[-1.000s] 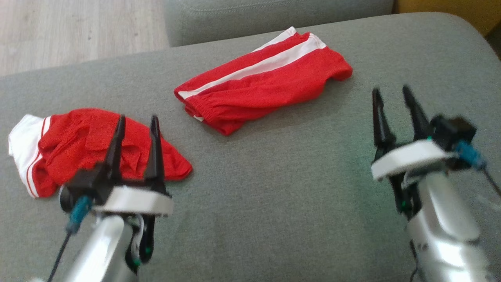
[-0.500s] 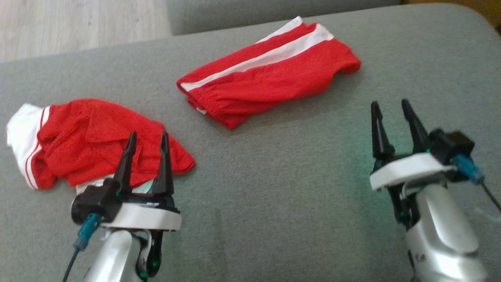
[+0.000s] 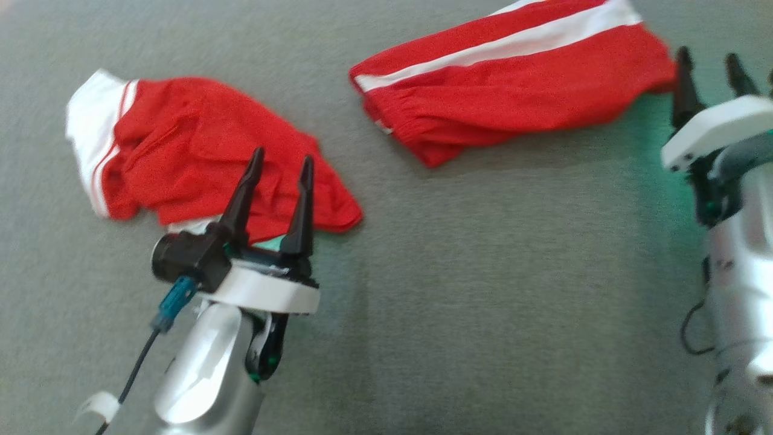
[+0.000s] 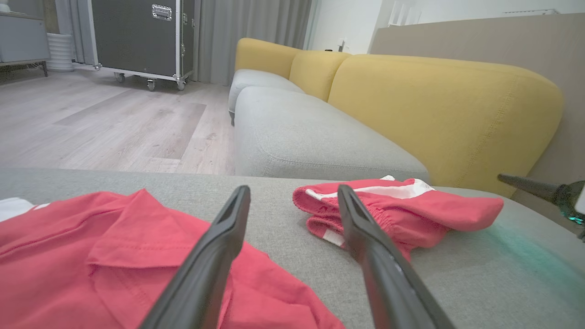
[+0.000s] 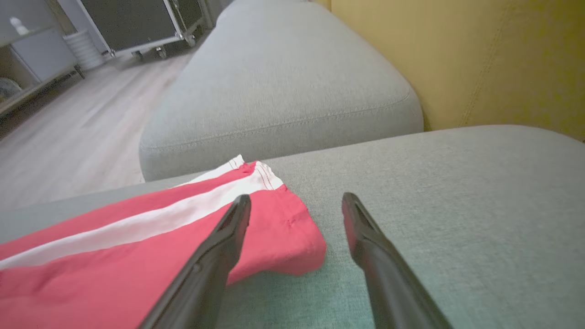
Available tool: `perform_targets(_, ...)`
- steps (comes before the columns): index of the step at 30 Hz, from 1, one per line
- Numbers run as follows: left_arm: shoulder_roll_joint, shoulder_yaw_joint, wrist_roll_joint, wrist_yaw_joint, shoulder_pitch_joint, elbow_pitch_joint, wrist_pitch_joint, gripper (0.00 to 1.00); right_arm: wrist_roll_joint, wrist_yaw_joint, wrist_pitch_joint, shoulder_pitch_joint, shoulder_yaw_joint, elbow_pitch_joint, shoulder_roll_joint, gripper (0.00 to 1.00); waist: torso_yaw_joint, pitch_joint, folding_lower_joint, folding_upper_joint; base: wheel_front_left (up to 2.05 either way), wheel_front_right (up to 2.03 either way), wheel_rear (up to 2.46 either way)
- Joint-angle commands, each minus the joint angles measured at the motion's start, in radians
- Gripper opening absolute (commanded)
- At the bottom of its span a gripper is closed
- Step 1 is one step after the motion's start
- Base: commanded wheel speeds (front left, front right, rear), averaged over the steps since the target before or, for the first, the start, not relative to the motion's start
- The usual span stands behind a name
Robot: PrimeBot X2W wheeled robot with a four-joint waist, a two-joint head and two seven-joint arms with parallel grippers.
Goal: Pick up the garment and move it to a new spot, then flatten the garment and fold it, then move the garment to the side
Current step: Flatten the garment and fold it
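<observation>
View shifted, open right hand [image 3: 707, 55] nearer folded shorts [image 3: 513, 84], their top cut off, open left hand [image 3: 284, 156] over crumpled garment [image 3: 199, 145].

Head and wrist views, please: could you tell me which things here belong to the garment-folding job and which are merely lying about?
Belongs to the job:
crumpled red garment, unfolded; left gripper, open, above its near edge; right gripper, open; grey cushion, the work surface.

Lying about:
folded striped shorts, apparently finished; yellow backrest; wheeled case; wooden floor.
</observation>
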Motion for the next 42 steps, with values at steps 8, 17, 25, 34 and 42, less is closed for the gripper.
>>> perform_targets(8,-0.017,-0.023,0.024,-0.021,-0.108,0.002,-0.005,1.00,-0.150,-0.001,0.105,-0.209,-0.079,0.220,-0.110,1.00,0.124,0.109,-0.0002,-0.0001,0.00,0.00,0.00)
perform_targets(17,-0.024,-0.051,-0.001,-0.022,-0.152,0.001,-0.005,1.00,-0.217,-0.001,0.134,-0.308,-0.055,0.390,-0.135,1.00,0.161,0.146,-0.0002,-0.0001,0.00,0.00,0.00)
perform_targets(25,-0.024,-0.055,-0.012,-0.012,-0.156,0.004,-0.005,1.00,-0.212,-0.001,0.117,-0.327,-0.003,0.462,-0.142,0.00,0.155,0.143,-0.0002,-0.0001,0.00,0.00,0.00)
perform_targets(34,-0.024,-0.024,-0.005,-0.007,-0.129,0.006,-0.005,1.00,-0.174,-0.001,-0.001,-0.323,0.037,0.472,-0.146,0.00,0.100,0.100,-0.0002,-0.0001,0.00,0.00,0.00)
perform_targets(42,-0.024,0.037,0.021,-0.014,-0.070,0.000,-0.005,1.00,-0.067,-0.001,-0.107,-0.244,0.076,0.478,-0.165,0.00,-0.003,0.010,-0.0002,-0.0001,0.00,0.00,0.00)
